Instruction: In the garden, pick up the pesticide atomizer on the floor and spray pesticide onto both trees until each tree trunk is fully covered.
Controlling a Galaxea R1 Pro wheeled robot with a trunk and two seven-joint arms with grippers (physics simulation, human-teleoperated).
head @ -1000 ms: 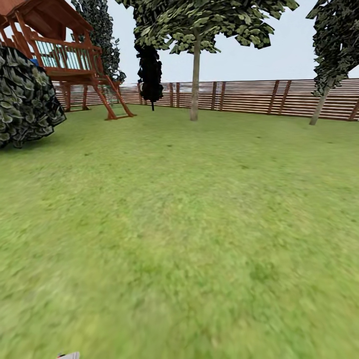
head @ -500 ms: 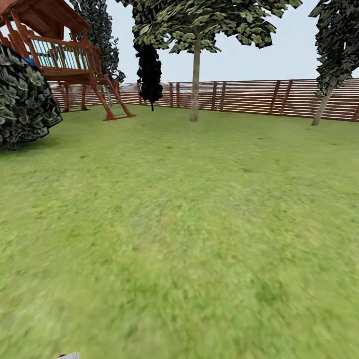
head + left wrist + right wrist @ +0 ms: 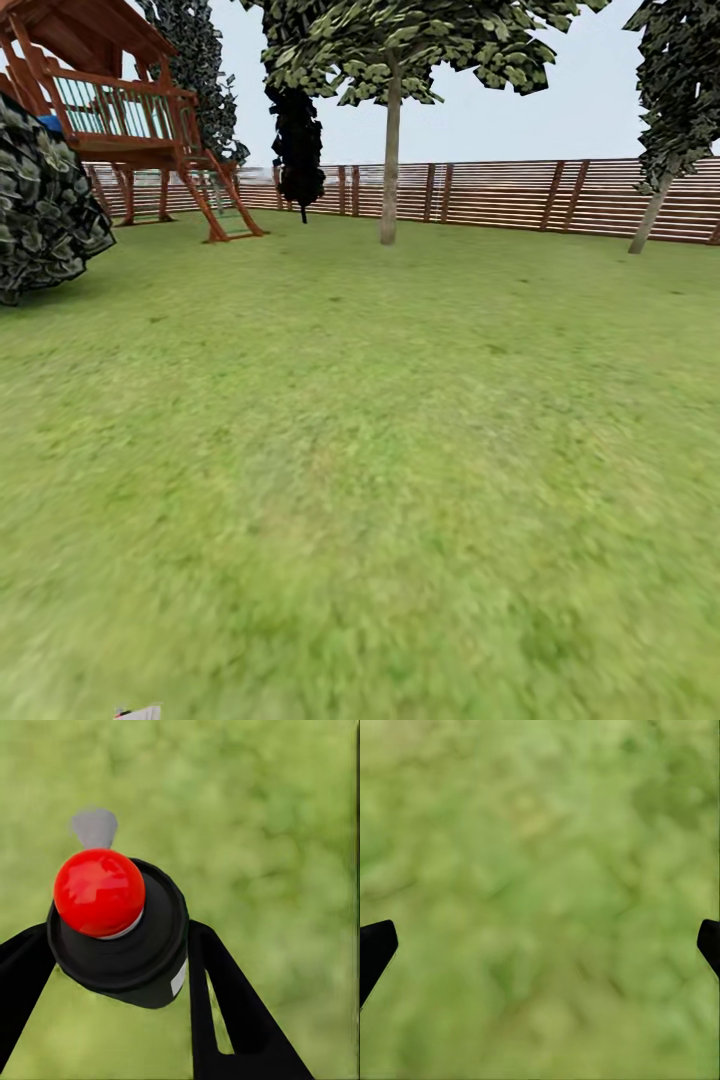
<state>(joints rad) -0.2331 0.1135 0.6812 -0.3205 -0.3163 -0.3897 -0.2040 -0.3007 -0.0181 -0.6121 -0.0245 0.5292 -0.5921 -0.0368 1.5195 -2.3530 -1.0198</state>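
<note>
Head view, looking across the lawn: first tree trunk upright, well right of the play tower and close before the slatted fence; second tree trunk leaning, farther right of the play tower again, by the same fence. Both far off, well beyond arm's reach.

Left wrist view: atomizer, a black bottle with a red round cap, clamped between the left jaws, black fingers pressed to either side. Long axis seen nearly end-on, running toward the camera, with a grey nozzle just past the cap and blurred grass beyond.

Right wrist view: right jaws spread wide, fingertips at the picture's edges, nothing between them but grass.

Likely still in transit: pickup done, no spraying possible yet. Left arm the spraying one; first trunk the nearer target, almost straight ahead. Open, flat grass in between, no obstacle on the line.
</note>
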